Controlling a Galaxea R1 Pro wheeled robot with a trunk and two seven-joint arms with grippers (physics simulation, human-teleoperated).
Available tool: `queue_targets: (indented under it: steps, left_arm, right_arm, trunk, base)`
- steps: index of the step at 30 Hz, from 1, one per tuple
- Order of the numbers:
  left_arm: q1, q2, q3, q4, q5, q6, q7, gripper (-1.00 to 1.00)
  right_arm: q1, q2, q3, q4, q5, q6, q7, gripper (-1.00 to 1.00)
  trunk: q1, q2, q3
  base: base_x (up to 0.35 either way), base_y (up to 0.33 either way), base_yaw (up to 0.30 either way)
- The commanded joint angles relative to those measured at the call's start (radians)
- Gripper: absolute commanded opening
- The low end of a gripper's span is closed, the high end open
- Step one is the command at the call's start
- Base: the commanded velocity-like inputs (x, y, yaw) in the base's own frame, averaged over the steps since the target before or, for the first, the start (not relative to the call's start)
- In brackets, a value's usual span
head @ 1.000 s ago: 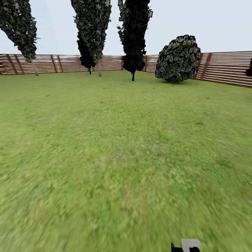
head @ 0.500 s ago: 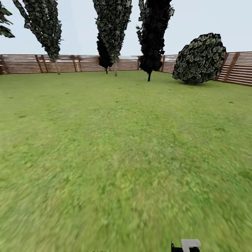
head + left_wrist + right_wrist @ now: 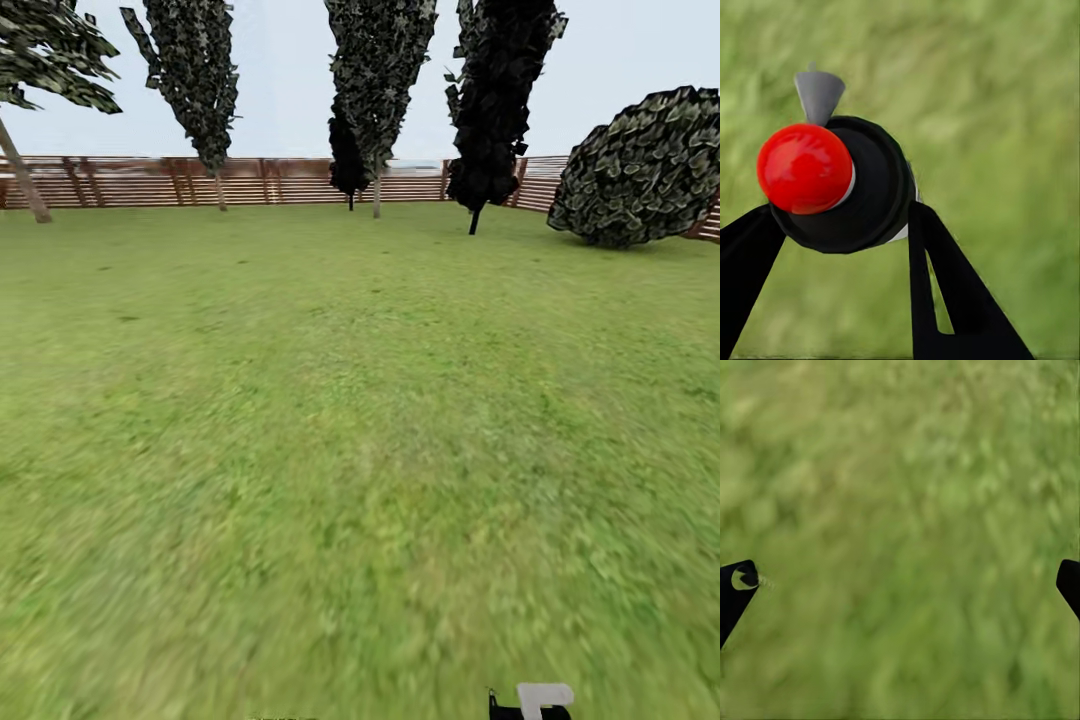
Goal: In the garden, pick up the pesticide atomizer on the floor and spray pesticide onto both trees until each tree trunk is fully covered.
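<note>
Open lawn (image 3: 330,420) runs clear ahead to the slat fence (image 3: 270,182) at the far edge. Slim trees (image 3: 378,70) stand along that fence, a round bush (image 3: 640,168) at far right, and a leaning trunk (image 3: 22,170) at far left, its crown cut off. The left tool (image 3: 840,225) pinches the atomizer (image 3: 844,187) between black fingers (image 3: 945,292), red top toward the camera, over blurred grass. The right tool (image 3: 900,577) is spread wide, only its fingertips (image 3: 735,585) visible over grass.
</note>
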Motion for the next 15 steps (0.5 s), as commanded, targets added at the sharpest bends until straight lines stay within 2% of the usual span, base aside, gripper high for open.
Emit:
queue_targets:
  steps: [1,15]
  left_arm:
    - [-0.002,0.0,0.006,0.004,0.005,-0.005,-0.007,-1.0]
    - [-0.002,0.0,0.006,0.005,0.005,-0.004,-0.007,-1.0]
  right_arm:
    - [0.0,0.0,0.009,0.0,-0.01,-0.003,-0.001,1.0]
    - [0.0,0.0,0.009,0.0,-0.01,-0.003,-0.001,1.0]
  trunk:
    - [0.0,0.0,-0.001]
    - [0.0,0.0,-0.001]
  base:
    - [0.0,0.0,0.285]
    - [0.0,0.0,0.285]
